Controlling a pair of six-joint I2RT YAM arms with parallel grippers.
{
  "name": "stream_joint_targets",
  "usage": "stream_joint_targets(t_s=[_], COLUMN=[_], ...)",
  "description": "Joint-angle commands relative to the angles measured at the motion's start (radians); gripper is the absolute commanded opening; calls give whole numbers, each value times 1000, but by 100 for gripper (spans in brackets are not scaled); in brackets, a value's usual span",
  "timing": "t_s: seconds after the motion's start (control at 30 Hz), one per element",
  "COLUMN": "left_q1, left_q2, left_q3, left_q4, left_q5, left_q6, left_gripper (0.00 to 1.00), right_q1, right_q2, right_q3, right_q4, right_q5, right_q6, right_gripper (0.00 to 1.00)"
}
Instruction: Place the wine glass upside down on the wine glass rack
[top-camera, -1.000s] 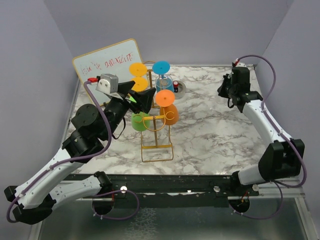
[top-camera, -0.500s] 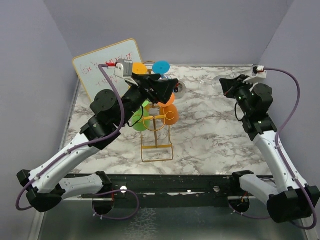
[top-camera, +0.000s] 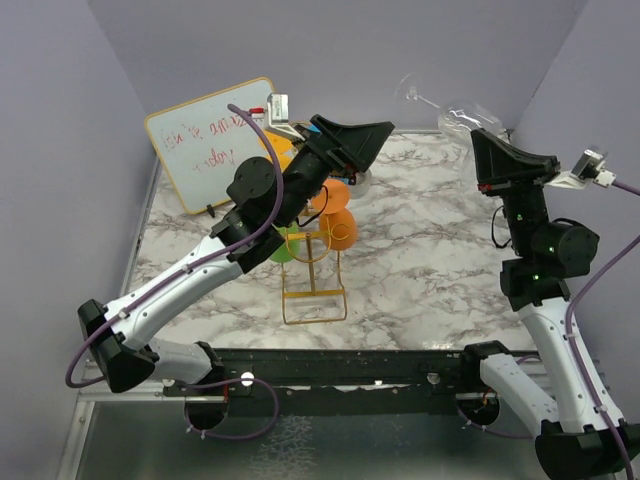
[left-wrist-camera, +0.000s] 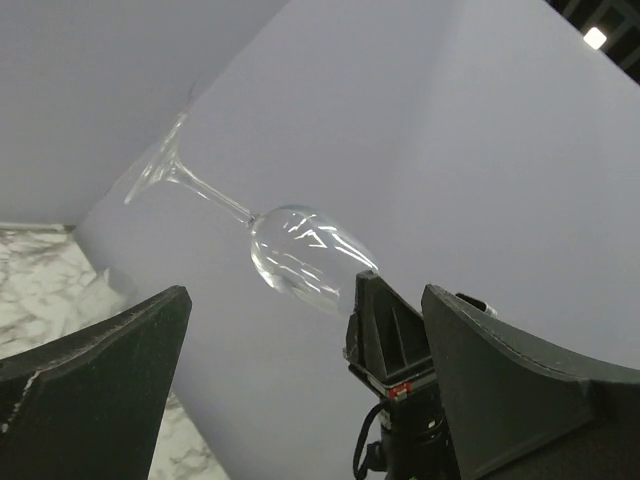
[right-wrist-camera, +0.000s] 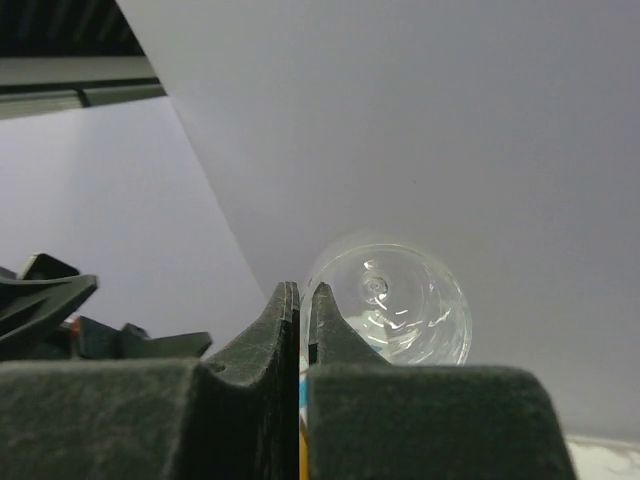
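A clear wine glass is held high in the air at the back right, tilted with its foot pointing up and to the left. My right gripper is shut on the rim of its bowl. In the right wrist view, the jaws pinch the rim and the bowl shows just beyond. The gold wire rack stands mid-table with several coloured glasses hanging on it. My left gripper is open and empty, raised above the rack, pointing right. The left wrist view shows the glass ahead, apart from the left gripper.
A whiteboard with red writing leans at the back left. Orange and green glasses hang on the rack below my left arm. Purple walls enclose the marble table on three sides.
My right arm rose from the table's back right and lifted the wine glass high. My left arm also rose and swung right, above the rack.
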Motion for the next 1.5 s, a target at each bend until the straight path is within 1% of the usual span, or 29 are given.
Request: stream_joint_targets(t_s=[0.0,0.13,0.23,0.4,0.5,0.6,0.8,0.9,1.07,1.3,1.47], left_q1=[-5,-7,-8,-20,-20,-21,-23,-28,-37,-45,-51], left_q2=[50,79,109,161,192,221,257,273,288,293,304], left_q3=[82,85,86,108,139,179,198,218,225,224,228], left_q4=[88,99,103,105,117,134,165,179,193,208,212], left_q5=[-28,-62,-92,-119,-134,-107,-97,-84,-63,-46,13], left_q6=[-126,-219,-315,-398,-410,-384,-422,-422,-445,-440,-469], left_gripper=[99,99,99,92,85,79,57,49,41,24,22], right_q1=[0,1,0,1,1,1,1,1,1,1,1], right_q2=[-12,-14,-12,-11,-7,-11,-20,-17,-3,20,27], right_q3=[-15,-27,-37,-54,-59,-74,-89,-96,-110,-120,-126], right_q4=[243,336,369,425,452,465,472,472,497,534,545], right_q5=[-57,-108,-116,-140,-167,-181,-205,-217,-223,-231,-230], right_q6=[118,158,183,216,242,261,282,285,297,315,320], right_gripper=[1,1,1,1,1,1,1,1,1,1,1])
